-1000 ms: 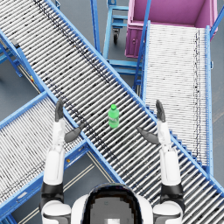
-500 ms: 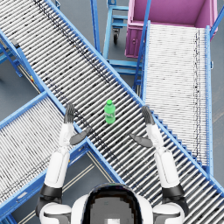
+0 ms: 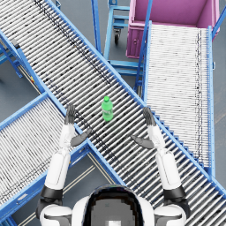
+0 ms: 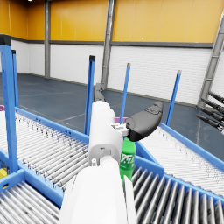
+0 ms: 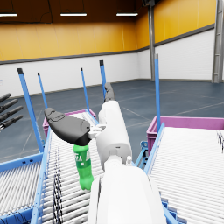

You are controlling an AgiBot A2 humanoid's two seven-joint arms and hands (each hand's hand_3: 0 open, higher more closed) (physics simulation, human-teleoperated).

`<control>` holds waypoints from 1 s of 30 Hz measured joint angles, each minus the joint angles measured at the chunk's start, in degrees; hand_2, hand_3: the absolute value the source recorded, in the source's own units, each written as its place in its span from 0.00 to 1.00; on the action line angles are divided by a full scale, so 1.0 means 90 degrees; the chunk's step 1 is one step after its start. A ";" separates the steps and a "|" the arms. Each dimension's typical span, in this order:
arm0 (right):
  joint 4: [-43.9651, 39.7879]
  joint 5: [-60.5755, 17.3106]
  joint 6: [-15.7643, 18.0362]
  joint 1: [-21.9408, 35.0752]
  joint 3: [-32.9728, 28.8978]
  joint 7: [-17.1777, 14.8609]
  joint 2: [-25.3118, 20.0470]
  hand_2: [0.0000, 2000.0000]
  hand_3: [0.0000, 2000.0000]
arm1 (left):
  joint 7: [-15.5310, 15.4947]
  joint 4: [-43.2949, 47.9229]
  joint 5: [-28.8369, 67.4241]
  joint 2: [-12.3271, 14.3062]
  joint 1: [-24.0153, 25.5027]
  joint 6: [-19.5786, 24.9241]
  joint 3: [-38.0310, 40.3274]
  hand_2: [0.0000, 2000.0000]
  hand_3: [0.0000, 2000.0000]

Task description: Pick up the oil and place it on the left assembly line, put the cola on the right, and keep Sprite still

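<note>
- Head view: I see the long roller conveyor (image 3: 66,57) running diagonally.
- A pink bin (image 3: 176,11) sits beyond the conveyor's far side.
- My left hand (image 3: 73,129) and right hand (image 3: 146,132) hang above the conveyor, fingers spread wide, holding nothing.
- The green Sprite bottle (image 3: 107,109) stands upright on the conveyor, between both hands and touching neither.

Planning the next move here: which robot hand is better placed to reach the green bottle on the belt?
Left, narrowly: the left robot hand sits slightly nearer the green bottle than the right robot hand; both are open and apart from it.
</note>
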State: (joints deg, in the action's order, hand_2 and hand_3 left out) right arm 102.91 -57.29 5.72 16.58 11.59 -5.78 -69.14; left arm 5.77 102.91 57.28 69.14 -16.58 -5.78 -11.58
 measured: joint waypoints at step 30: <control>0.0000 0.0000 0.0000 0.0000 0.0000 0.0000 0.0000 0.00 0.00 | 0.0000 0.0000 0.0000 0.0000 0.0000 0.0000 0.0000 0.00 0.00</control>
State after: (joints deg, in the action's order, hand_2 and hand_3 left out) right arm 102.91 -57.28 5.72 16.58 11.59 -5.79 -69.14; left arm 5.77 102.91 57.28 69.14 -16.58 -5.78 -11.58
